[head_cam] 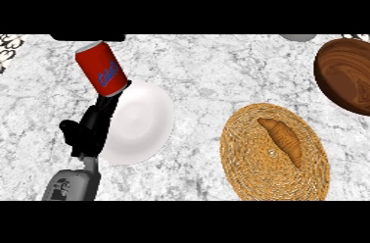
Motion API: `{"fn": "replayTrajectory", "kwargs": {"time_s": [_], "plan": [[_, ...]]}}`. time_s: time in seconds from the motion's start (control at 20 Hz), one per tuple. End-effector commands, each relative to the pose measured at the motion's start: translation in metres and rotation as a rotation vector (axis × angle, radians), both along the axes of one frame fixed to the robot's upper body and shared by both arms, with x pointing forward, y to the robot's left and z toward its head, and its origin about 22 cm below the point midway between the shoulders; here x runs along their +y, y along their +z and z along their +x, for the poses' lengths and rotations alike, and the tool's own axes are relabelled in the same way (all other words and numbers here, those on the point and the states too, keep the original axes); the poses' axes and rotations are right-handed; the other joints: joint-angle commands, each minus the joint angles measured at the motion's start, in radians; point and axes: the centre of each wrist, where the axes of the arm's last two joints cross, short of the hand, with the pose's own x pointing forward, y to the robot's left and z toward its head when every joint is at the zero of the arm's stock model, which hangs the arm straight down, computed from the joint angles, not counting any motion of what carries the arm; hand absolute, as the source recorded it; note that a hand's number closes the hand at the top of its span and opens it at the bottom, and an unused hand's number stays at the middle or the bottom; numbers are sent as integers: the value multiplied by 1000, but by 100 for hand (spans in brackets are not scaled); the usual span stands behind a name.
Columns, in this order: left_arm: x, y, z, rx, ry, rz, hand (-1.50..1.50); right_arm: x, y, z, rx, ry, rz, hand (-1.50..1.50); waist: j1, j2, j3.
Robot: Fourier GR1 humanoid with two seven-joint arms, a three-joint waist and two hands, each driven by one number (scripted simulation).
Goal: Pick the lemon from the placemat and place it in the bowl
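Head view: left hand (86, 132), grip unclear, beside white bowl (141, 122); red can (103, 69) bears unreadable blue script.

The left hand (85, 132) sat open against the white bowl's (141, 122) left edge, a red can (103, 68) tilted just above. A croissant (283, 139) lay on the woven placemat (249, 161); a wooden bowl (345, 75) sat top right.

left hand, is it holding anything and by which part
It cannot be told for sure: the left hand sits at the left rim of the white bowl, below the red can, but no closed hold shows.
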Motion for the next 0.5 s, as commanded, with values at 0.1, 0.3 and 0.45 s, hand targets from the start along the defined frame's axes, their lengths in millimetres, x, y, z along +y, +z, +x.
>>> {"fn": "replayTrajectory", "kwargs": {"time_s": [0.1,0.3,0.45], "plan": [[2,1,4,-12,-13,-1,0,-48,-44,27,15,-74,-50,150,9,4,1],[-5,-5,-8,-7,0,8,0,-68,-75,30,41,-93,-49,150,6,1,1],[-2,11,-11,-13,-19,-8,0,-90,-91,26,82,-104,-50,150,21,5,2]]}}
